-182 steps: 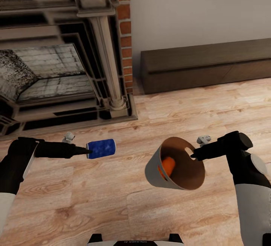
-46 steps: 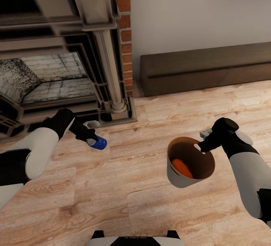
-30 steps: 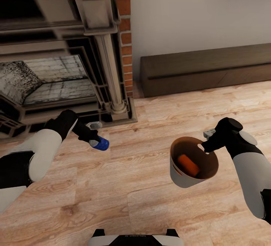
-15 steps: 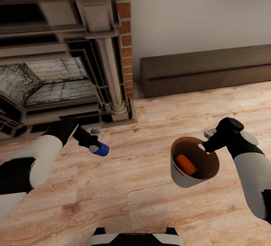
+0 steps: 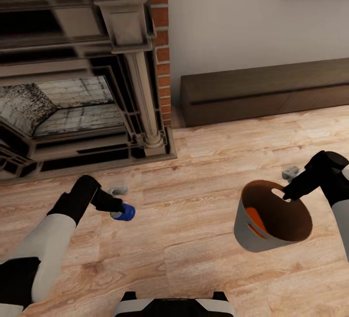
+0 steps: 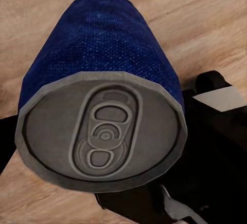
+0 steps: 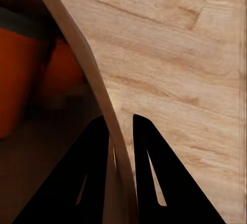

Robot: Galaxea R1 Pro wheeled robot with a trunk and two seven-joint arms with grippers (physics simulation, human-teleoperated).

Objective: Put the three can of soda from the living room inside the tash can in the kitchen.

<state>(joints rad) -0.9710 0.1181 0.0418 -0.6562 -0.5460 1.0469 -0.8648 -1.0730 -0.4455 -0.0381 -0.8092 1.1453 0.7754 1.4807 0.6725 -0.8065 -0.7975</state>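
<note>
2 grippers work above the wood floor point(image 5: 194, 259) in the head view: the left gripper point(image 5: 118, 209) grips the blue can point(image 5: 127, 212), the right gripper point(image 5: 287, 195) pinches the bin point(image 5: 252, 232) rim, the orange can point(image 5: 254, 220) inside. Left wrist view: blue can's grey top point(image 6: 100, 137). Right wrist view: fingers point(image 7: 149, 167) clamp the bin wall point(image 7: 82, 70).

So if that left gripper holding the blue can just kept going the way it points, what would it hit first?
Probably bare wood floor. The left gripper, shut on the blue can, points roughly toward the bin, but depth is hard to judge.
</note>
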